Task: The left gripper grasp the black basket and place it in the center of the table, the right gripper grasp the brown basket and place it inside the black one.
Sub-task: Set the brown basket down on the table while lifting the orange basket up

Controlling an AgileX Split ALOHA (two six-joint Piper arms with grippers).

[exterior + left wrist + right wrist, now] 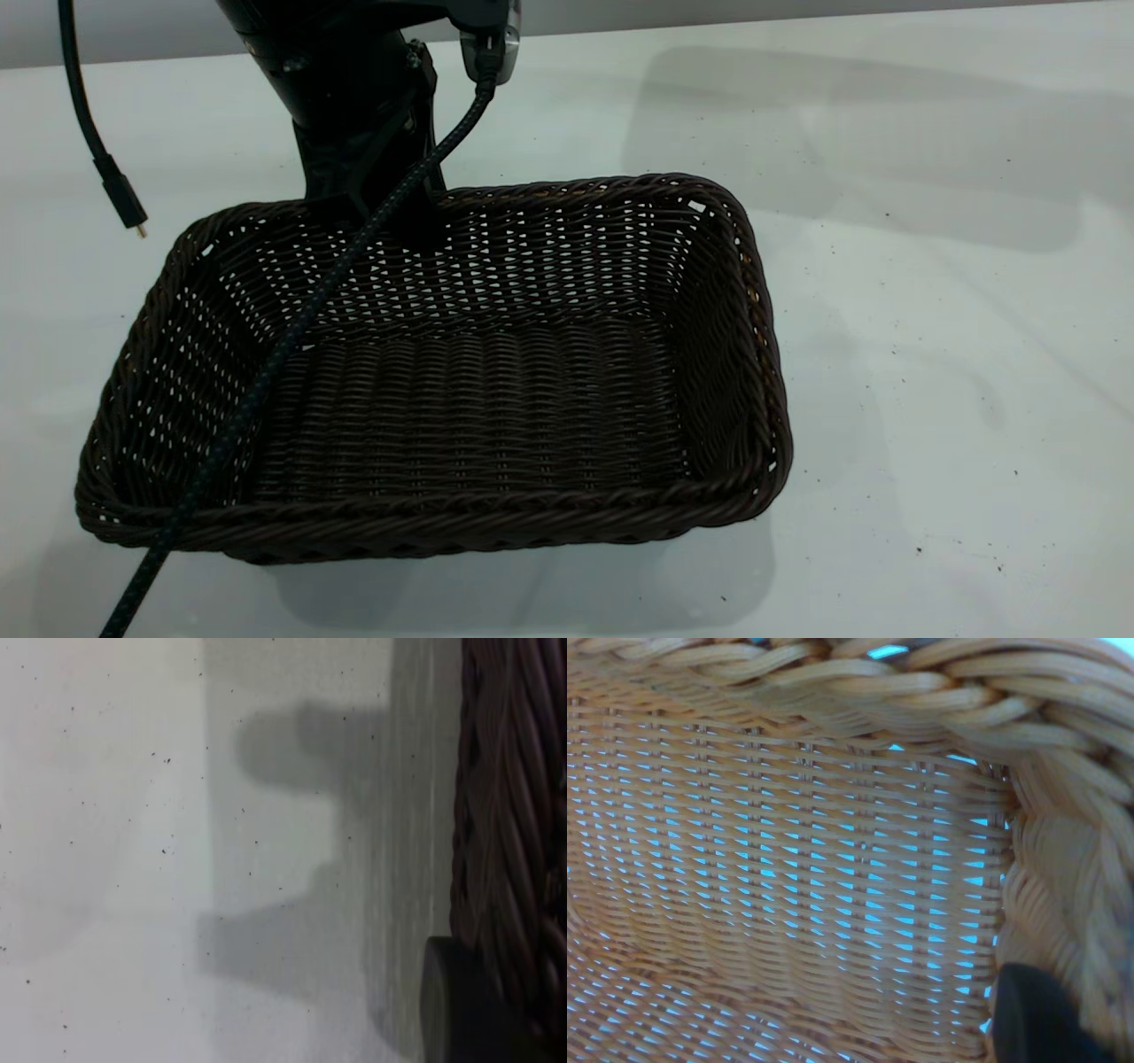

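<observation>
Black basket (496, 390) is seen sitting flat on the white table (930, 354), a bit toward the left side of the exterior view. Nothing is seen inside it, only its woven floor. The left gripper (372, 190) is set down at the far rim of the black basket, and its jaws look closed on that rim, with one dark finger (465, 1005) seen pressed against the braided edge in the left wrist view. A braided black cable (292, 341) is draped from the left gripper across the basket and over its near rim. A second loose cable end (124, 204) is seen hanging near the far left corner, above the table.

The brown basket (797, 904) is seen only in the right wrist view, very close up. A dark finger (1036, 1014) of the right gripper is seen touching its braided rim near a corner. How far those jaws are open cannot be told.
</observation>
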